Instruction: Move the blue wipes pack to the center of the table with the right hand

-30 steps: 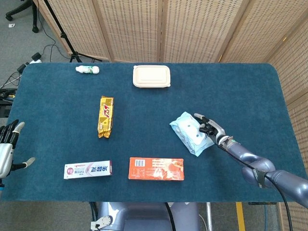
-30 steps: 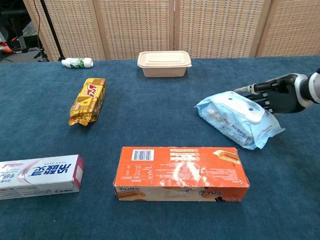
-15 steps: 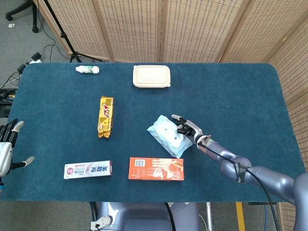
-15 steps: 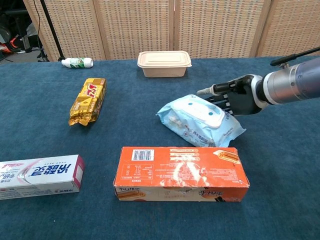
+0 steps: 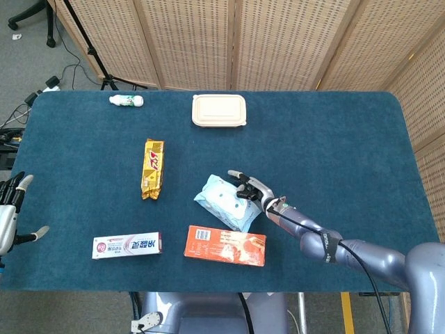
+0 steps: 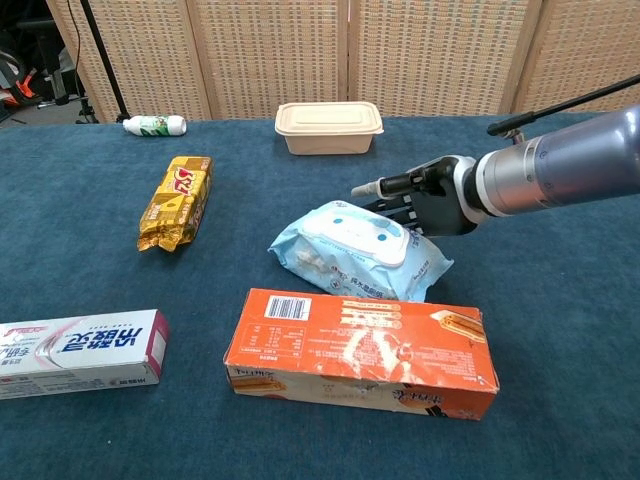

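Note:
The blue wipes pack (image 5: 224, 203) (image 6: 350, 250) lies flat near the middle of the blue table (image 5: 334, 139), its front edge against the orange box (image 5: 225, 245) (image 6: 360, 350). My right hand (image 5: 252, 189) (image 6: 425, 195) presses against the pack at its far right end, fingers lying over the top edge and one finger stretched out along the back. How the thumb sits is hidden behind the pack. My left hand (image 5: 10, 209) hangs off the table's left edge with its fingers spread and nothing in it; the chest view does not show it.
A yellow snack bag (image 5: 153, 168) (image 6: 177, 200) lies left of the pack. A toothpaste box (image 5: 126, 245) (image 6: 75, 350) sits at the front left. At the back stand a beige lidded container (image 5: 218, 110) (image 6: 328, 126) and a small bottle (image 5: 126, 100) (image 6: 155, 125).
My right hand has pushed the wipes pack leftward from the right side to near the middle. The pack now touches the orange box, which has turned slightly. The left hand has stayed still.

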